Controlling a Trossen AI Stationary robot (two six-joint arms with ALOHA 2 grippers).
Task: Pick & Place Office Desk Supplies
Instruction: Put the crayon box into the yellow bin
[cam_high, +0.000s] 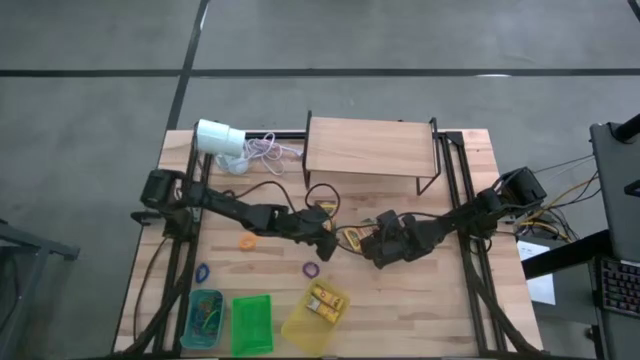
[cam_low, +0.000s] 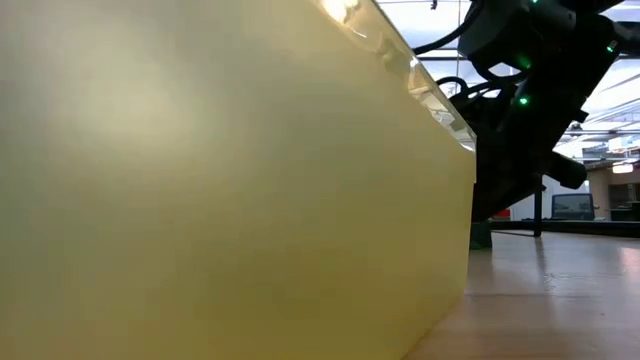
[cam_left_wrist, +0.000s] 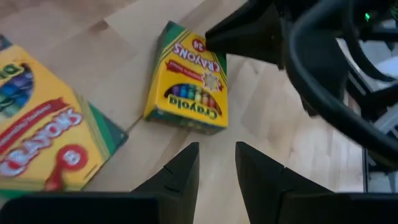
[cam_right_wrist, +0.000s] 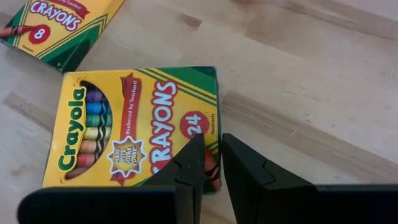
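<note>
The desk (cam_high: 420, 300) carries a wooden shelf (cam_high: 368, 147) at its far edge. Along the near edge stand a yellow tray (cam_high: 300, 330) holding two crayon boxes (cam_high: 327, 302), a green tray (cam_high: 252, 324) and a blue tray (cam_high: 203, 318) of rubber-band loops. At the desk's middle lies a 24-crayon box (cam_right_wrist: 134, 134), an 8-crayon box (cam_right_wrist: 59, 22) near it. Left gripper (cam_left_wrist: 214, 158) hovers to the left of the larger box and right gripper (cam_right_wrist: 210, 155) is at the box, fingers slightly parted, holding nothing. An orange loop (cam_high: 246, 241) and purple loop (cam_high: 310, 269) lie loose.
</note>
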